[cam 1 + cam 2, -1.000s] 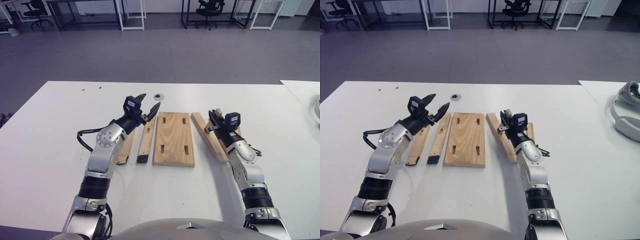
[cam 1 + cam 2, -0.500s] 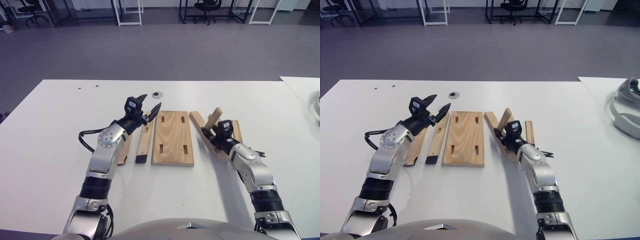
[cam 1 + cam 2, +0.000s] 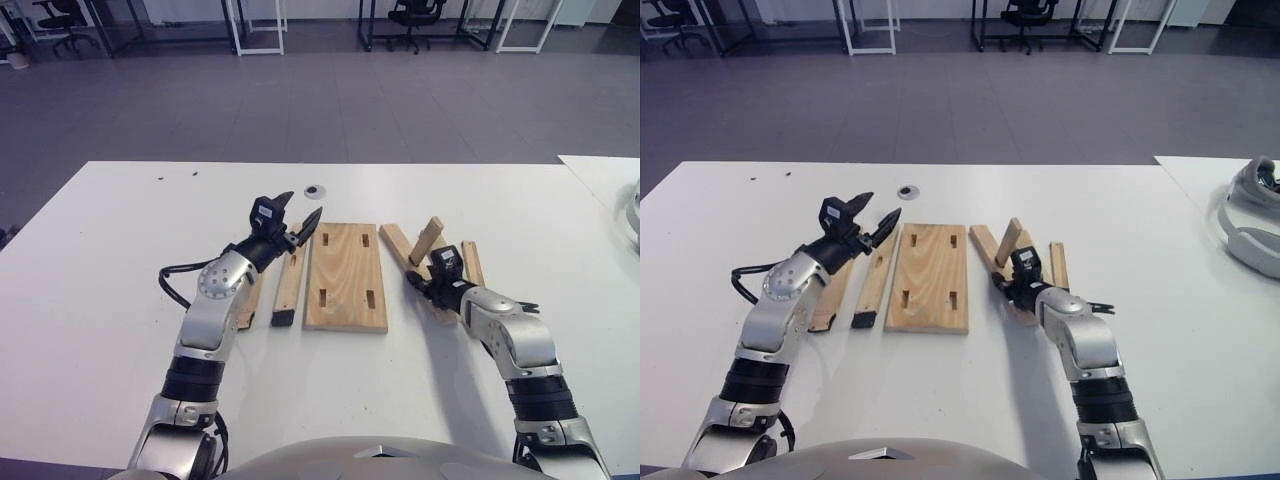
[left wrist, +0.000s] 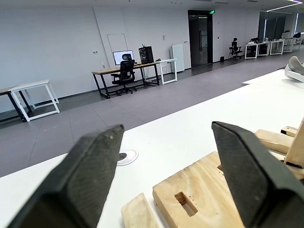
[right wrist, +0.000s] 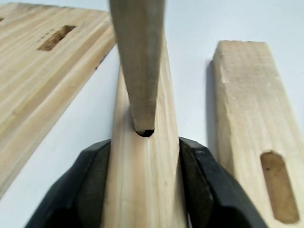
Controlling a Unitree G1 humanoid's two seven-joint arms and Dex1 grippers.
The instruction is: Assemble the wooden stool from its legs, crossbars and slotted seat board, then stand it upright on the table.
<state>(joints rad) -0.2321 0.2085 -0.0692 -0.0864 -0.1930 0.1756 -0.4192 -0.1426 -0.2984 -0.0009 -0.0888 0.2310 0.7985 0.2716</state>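
Legible text: none. Item 1, white sticker (image 3: 263,209) on the housing behind the left pincer (image 3: 303,202), print too small to read. Item 2, second sticker (image 3: 447,264) on the housing behind the right pincer (image 3: 418,283), likewise unreadable. Item 3, green lit sign (image 4: 212,12) above a doorway (image 4: 200,33), characters not made out

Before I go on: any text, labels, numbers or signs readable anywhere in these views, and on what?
White sticker on the left gripper: too small to read.
Second white sticker on the right gripper: too small to read.
Green sign over the dark doorway: blurred, unreadable.
Pale wooden slotted seat board: no print.
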